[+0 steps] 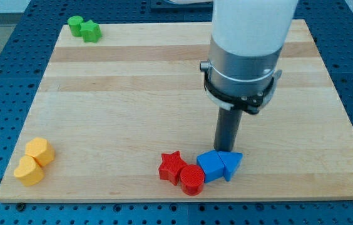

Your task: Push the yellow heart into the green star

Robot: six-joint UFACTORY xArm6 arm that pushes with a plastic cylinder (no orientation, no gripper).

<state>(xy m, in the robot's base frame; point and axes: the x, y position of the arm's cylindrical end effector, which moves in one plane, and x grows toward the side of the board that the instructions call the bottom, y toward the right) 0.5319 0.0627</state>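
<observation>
Red cylinder (192, 179), red star (172, 166): left of my tip (227, 152); rod upright, touching blue blocks (219, 165); no jaws.

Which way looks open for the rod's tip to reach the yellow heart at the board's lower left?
Probably yes. My tip stands just behind the blue blocks at the view's bottom centre. The yellow heart lies far to the view's left beside the other yellow block, with bare board between.
</observation>
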